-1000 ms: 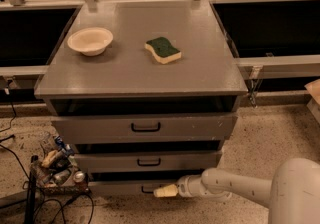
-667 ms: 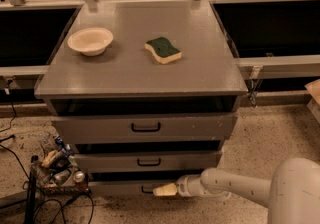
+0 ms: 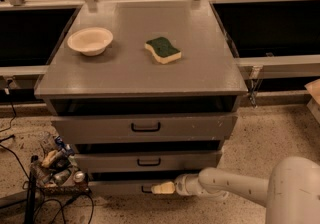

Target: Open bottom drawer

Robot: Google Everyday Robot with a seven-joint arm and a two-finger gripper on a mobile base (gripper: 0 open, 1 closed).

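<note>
The grey cabinet has three drawers. The bottom drawer [image 3: 120, 187] is the lowest, narrowest grey front, with a small black loop handle [image 3: 146, 189]. My gripper [image 3: 161, 188] comes in from the right on a white arm [image 3: 235, 188] and sits right at that handle, its cream tip touching or overlapping it. The drawer front stands slightly forward of the cabinet base, like the two above. The middle drawer [image 3: 147, 161] and the top drawer [image 3: 145, 127] lie above my gripper.
A cream bowl [image 3: 90, 41] and a green and yellow sponge [image 3: 163, 50] lie on the cabinet top [image 3: 135, 73]. Clutter of cans and cables [image 3: 55, 165] sits on the floor at the cabinet's left. Speckled floor lies to the right.
</note>
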